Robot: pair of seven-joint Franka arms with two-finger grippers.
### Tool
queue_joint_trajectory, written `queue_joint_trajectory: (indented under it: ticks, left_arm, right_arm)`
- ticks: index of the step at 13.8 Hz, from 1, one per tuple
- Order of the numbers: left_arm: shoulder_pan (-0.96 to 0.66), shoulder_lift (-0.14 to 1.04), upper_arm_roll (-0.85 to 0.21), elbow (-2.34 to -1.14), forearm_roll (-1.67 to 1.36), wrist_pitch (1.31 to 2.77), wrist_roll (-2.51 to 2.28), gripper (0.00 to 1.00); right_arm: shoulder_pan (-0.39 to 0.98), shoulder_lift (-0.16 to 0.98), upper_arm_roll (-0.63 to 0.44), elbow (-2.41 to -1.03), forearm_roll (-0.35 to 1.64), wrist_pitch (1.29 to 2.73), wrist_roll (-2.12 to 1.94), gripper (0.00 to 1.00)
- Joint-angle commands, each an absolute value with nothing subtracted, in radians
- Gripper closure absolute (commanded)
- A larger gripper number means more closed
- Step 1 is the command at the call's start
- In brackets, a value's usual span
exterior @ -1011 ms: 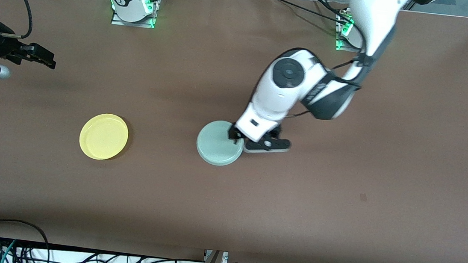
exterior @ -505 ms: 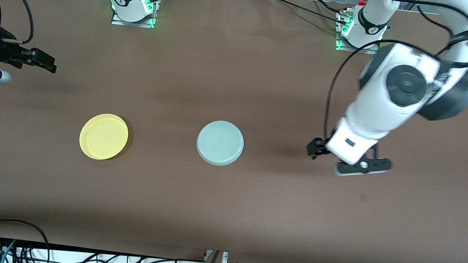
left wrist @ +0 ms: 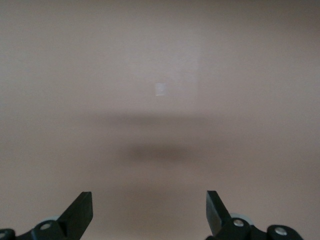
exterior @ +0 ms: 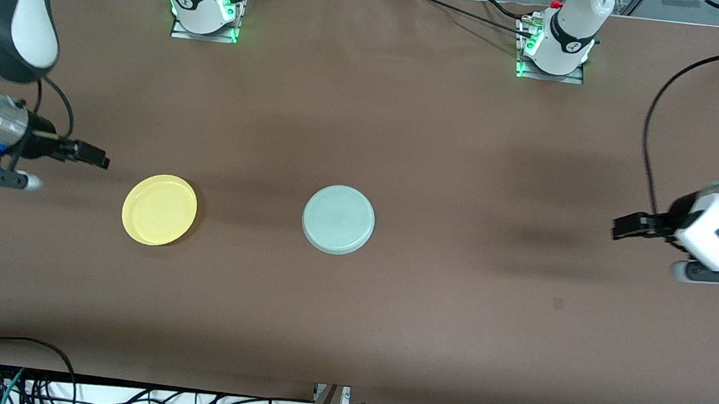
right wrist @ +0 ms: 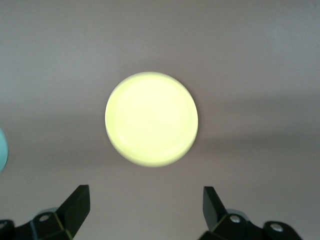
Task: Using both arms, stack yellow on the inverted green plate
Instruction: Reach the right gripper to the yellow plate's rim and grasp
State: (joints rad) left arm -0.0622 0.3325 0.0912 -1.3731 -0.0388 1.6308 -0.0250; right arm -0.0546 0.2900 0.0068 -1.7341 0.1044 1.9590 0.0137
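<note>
Left gripper (exterior: 624,226): I see it over bare table at the left arm's end, well apart from both plates. A second ago it was down at the green plate's edge; half a second ago it was midway out. Its fingers (left wrist: 80,212) are spread wide with nothing between them, only brown cloth under them in the left wrist view.

Right gripper (exterior: 96,158): I see it up in the air toward the right arm's end of the table, close by the yellow plate's rim. It has come down and in toward that plate since the earlier frames, where it hung farther up the front view at the table's edge. Its fingers (right wrist: 75,207) stand wide apart and empty.

Yellow plate (exterior: 159,209): it lies flat and rim-up on the table, in the same spot as before, untouched. In the right wrist view I have it centred ahead of the open jaws.

Green plate (exterior: 338,219): it lies upside down near the table's middle, beside the yellow plate toward the left arm's end, the two well apart. It has not shifted since the left gripper left it; nothing rests on it.

Table (exterior: 386,336): brown cloth, with a small dark mark (exterior: 557,303) on it toward the left arm's end.
</note>
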Motion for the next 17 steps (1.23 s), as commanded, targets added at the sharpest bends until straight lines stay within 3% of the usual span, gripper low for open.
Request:
queue_joint_trajectory:
  ticks: [1,5,6,9,11,14,15,17]
  left_arm:
    - [-0.031,0.256,0.106,-1.422,-0.063,1.611,0.035,0.0]
    - [-0.037,0.161,0.107,-1.535,-0.058,1.608,0.021,0.0]
    - [-0.037,0.161,0.107,-1.536,-0.058,1.602,0.025,0.0]
    - [-0.043,0.179,0.106,-1.519,-0.058,1.588,0.025,0.0]
    - [-0.038,0.195,0.104,-1.516,-0.058,1.589,0.025,0.0]
    - [-0.038,0.205,0.104,-1.493,-0.058,1.591,0.025,0.0]
    - [-0.041,0.209,0.104,-1.483,-0.055,1.591,0.025,0.0]
    - [-0.041,0.212,0.103,-1.48,-0.057,1.591,0.025,0.0]
  right_arm:
    - [-0.06,0.395,0.012,-1.726,0.121,2.093,0.021,0.0]
    - [-0.101,0.506,0.012,-1.765,0.121,2.264,-0.031,0.01]
    - [-0.121,0.526,0.012,-1.796,0.123,2.298,-0.049,0.05]
    - [-0.149,0.545,0.012,-1.896,0.158,2.422,-0.158,0.35]
    - [-0.166,0.549,0.014,-1.934,0.205,2.424,-0.19,0.65]
    - [-0.179,0.577,0.014,-1.937,0.286,2.425,-0.305,0.85]
    - [-0.179,0.58,0.014,-1.937,0.31,2.422,-0.34,1.0]
    - [-0.178,0.574,0.02,-1.933,0.313,2.407,-0.362,1.0]
